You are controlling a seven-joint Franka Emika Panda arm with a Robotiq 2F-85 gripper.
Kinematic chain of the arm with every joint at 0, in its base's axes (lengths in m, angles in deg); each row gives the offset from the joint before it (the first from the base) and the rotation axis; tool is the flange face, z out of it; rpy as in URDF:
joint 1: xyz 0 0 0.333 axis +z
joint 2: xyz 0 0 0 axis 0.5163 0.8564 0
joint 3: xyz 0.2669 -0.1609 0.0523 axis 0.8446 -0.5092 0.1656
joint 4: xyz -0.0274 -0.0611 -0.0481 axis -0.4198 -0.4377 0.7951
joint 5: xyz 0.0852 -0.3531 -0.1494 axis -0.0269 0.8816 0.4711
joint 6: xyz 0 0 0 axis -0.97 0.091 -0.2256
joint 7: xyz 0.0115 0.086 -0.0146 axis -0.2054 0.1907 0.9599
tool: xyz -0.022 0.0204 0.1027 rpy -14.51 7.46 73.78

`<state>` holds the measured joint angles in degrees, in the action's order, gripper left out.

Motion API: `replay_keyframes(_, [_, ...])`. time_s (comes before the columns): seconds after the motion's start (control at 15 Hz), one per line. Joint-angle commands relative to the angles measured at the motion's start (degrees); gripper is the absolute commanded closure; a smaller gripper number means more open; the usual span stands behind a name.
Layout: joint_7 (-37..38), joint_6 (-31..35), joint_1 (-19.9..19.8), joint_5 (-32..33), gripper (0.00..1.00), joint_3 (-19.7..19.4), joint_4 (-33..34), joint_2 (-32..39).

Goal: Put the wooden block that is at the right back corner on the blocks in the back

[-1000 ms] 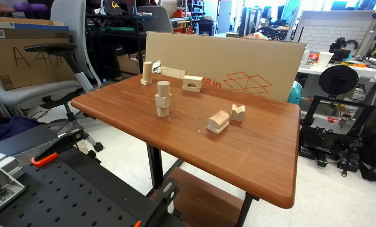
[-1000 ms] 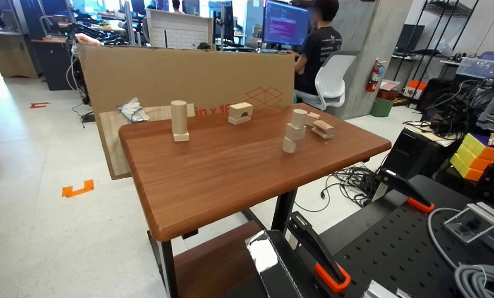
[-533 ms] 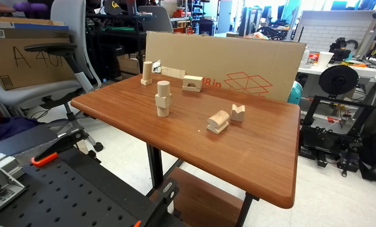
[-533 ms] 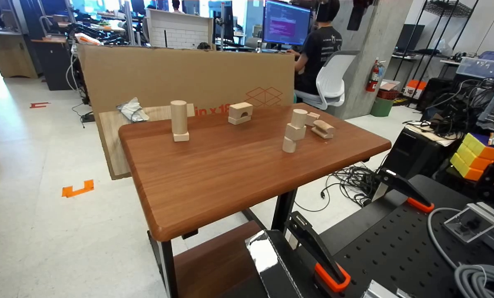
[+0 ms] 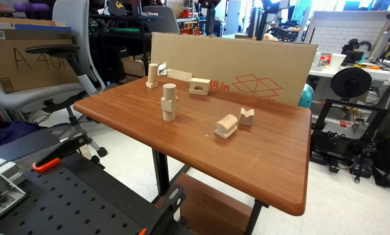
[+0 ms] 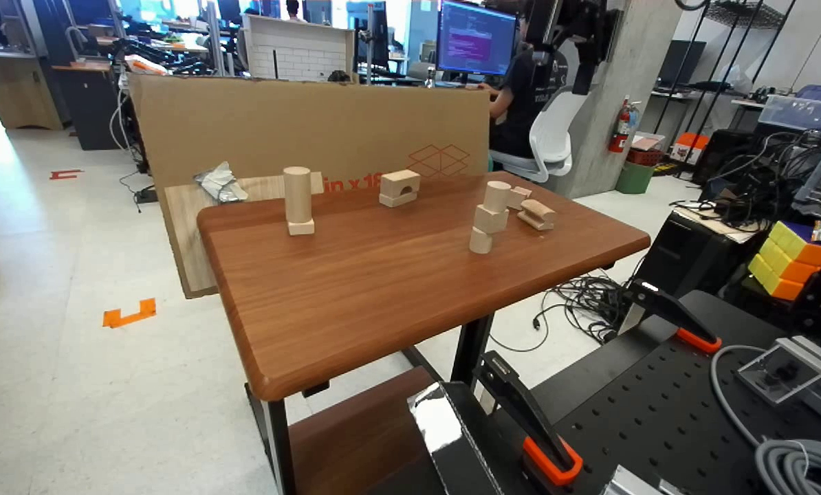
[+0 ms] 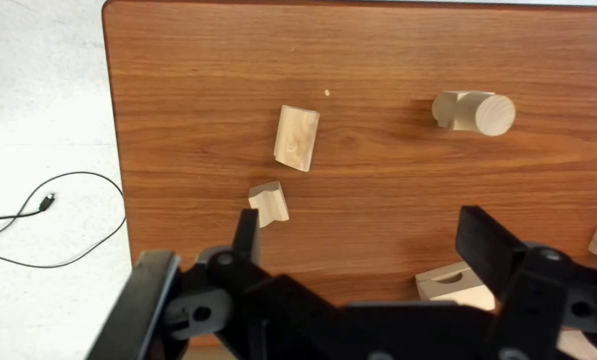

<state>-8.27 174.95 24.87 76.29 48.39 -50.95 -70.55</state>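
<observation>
Pale wood: our notched block sits on the worktop, right, just beyond the rounded block, not touching. Nothing's done yet, afaict: we've the claw up high, spread apart, w/ nothing gripped. Grip, lift & stack onto the far arch blocks are all TBD.

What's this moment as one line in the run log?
black two-fingered gripper: open, empty | small pale V-notched wooden block: not yet stacked | pale wooden arch-and-slab stack: standing at back
</observation>
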Motion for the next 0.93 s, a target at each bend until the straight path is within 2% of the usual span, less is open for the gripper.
replay_keyframes(0.0, [-1.9, 0.2, -2.4, -0.8, 0.00, -0.3, 6.0, 7.2])
replay_keyframes(0.27, [-0.9, 0.1, -3.5, 2.4, 0.00, -0.2, 10.3, 14.0])
replay_keyframes(0.87, [0.8, -1.6, -2.8, 7.5, 0.00, 0.4, 18.8, 25.3])
